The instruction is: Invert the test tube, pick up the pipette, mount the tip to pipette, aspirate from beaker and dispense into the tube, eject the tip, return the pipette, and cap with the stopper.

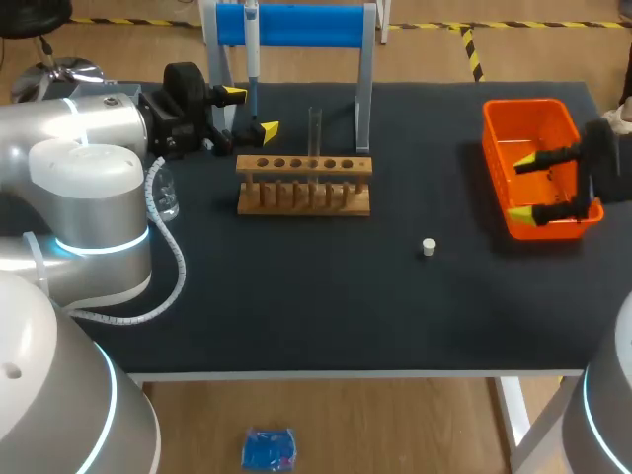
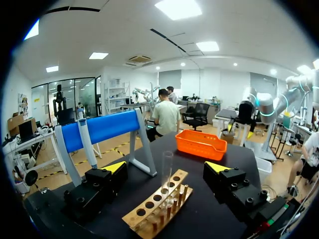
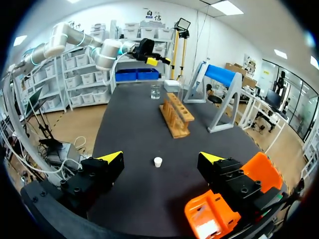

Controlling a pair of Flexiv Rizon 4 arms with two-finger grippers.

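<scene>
The clear glass test tube (image 1: 315, 133) stood upright in the light wooden rack (image 1: 304, 185) on the dark table (image 1: 296, 296), its long axis vertical. The left gripper (image 1: 249, 113) hung at the rack's left end with its yellow-tipped fingers spread wide and holding nothing. In the left wrist view the tube (image 2: 167, 159) rose straight ahead of that gripper (image 2: 166, 168), in line with the gap between its fingers. The white-and-blue pipette (image 1: 252, 49) hung on the blue-barred stand just behind that gripper. The right gripper (image 1: 523, 188), also spread and empty, sat over the orange plastic bin (image 1: 533, 114), well apart from the rack. The left arm was clearly the nearer one to the tube, which called for a level approach across its upright axis.
</scene>
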